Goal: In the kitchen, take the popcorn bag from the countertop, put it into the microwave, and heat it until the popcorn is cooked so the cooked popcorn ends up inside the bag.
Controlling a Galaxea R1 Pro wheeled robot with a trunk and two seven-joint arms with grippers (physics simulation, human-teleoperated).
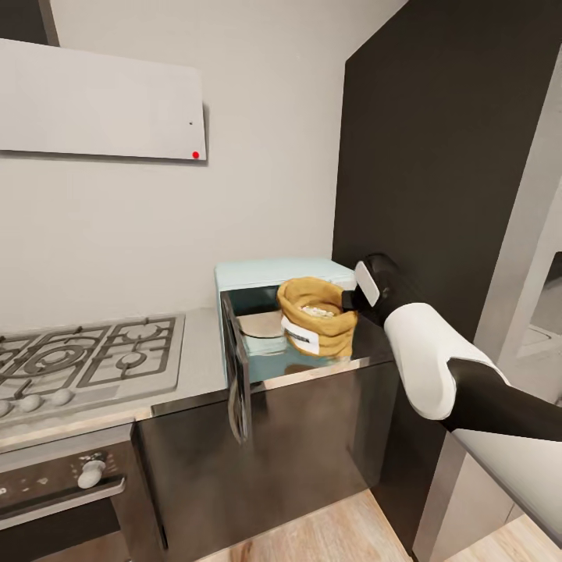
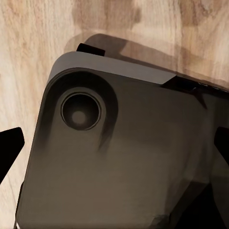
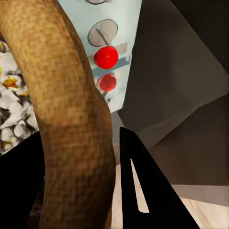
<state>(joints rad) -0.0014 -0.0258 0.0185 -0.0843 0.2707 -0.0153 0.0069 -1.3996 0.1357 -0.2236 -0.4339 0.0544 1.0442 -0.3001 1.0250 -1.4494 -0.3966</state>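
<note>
The pale mint-blue microwave (image 1: 281, 273) stands on the grey countertop (image 1: 199, 351) with its dark glass door (image 1: 236, 375) swung open to the left. The golden-tan popcorn bag (image 1: 316, 316), white label facing out and white kernels showing inside, is upright at the mouth of the open cavity. My right gripper (image 1: 351, 300) is shut on its rolled rim from the right. In the right wrist view the rim (image 3: 71, 119) runs between the black fingers (image 3: 143, 191) of the right gripper (image 3: 78, 138), beside the microwave's panel and red button (image 3: 106, 56). My left gripper (image 2: 114, 148) hangs open over the robot's base.
A grey gas hob (image 1: 86, 355) with grey grates lies left of the microwave, with a built-in oven (image 1: 62, 484) below. A white slanted hood (image 1: 101, 101) hangs above. A tall dark cabinet (image 1: 445, 156) closes in on the right. Light wood floor (image 1: 312, 531) lies below.
</note>
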